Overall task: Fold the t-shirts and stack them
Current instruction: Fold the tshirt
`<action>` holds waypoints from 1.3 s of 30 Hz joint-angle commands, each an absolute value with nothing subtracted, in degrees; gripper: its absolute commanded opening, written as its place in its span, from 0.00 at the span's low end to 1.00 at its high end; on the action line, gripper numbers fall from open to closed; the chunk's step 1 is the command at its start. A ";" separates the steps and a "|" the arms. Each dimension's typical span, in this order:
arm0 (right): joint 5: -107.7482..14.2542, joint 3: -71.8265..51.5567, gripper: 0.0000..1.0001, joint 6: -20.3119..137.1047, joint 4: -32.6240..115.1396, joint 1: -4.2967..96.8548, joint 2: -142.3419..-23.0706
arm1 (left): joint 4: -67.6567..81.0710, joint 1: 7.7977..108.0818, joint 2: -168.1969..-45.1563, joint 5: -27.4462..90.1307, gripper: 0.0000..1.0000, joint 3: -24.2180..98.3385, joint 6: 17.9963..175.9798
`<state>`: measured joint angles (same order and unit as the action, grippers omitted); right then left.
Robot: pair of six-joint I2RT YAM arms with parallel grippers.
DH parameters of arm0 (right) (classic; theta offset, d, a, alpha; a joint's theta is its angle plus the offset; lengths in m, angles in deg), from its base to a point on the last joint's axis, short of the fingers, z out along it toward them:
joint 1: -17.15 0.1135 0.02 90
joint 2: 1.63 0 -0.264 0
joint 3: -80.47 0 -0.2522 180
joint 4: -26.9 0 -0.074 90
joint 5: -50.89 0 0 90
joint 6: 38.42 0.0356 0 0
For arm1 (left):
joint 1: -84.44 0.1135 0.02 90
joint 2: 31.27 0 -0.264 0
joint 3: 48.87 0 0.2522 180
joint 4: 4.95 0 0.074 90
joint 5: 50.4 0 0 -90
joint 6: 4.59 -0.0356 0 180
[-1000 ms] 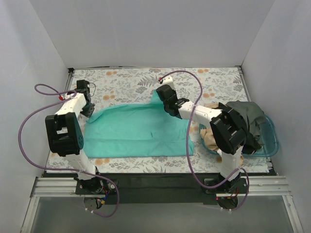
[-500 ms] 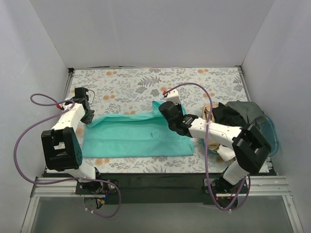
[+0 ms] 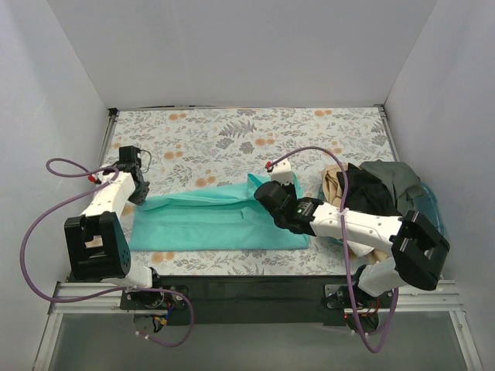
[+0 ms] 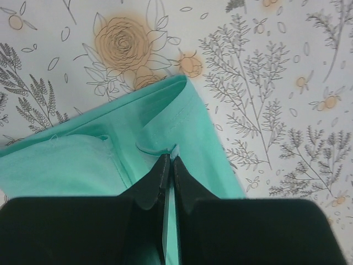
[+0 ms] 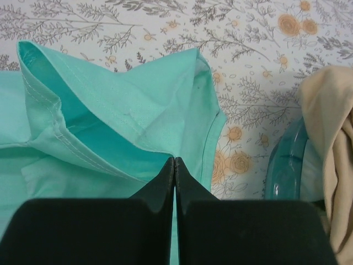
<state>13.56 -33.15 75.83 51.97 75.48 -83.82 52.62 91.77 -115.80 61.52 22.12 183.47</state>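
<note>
The teal-green t-shirt [image 3: 216,220] lies as a long band across the near half of the table. My left gripper [image 3: 138,195] is shut on its far left corner [image 4: 165,132], a thin fold pinched between the fingers. My right gripper [image 3: 267,197] is shut on its far right edge [image 5: 138,121], which stands lifted and folded toward the front. Black, grey-olive and beige shirts [image 3: 371,189] are heaped in the blue tub at the right; the beige one also shows in the right wrist view [image 5: 331,138].
The translucent blue tub [image 3: 430,224] stands at the right edge, its rim showing in the right wrist view [image 5: 284,165]. The floral tablecloth [image 3: 232,135] covers the table. White walls close in the back and both sides.
Both grippers have drawn the shirt's far edge toward the front, so the teal cloth has narrowed from a broad sheet into a folded band. The right arm has swung nearer.
</note>
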 commanded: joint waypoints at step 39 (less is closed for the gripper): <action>3.51 -6.67 0.98 67.76 65.01 68.22 -104.18 | 37.29 86.02 -107.64 47.78 0.96 6.64 180.86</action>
<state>4.95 -8.84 77.01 67.40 69.03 -100.36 40.45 86.70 -107.69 47.88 7.68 181.66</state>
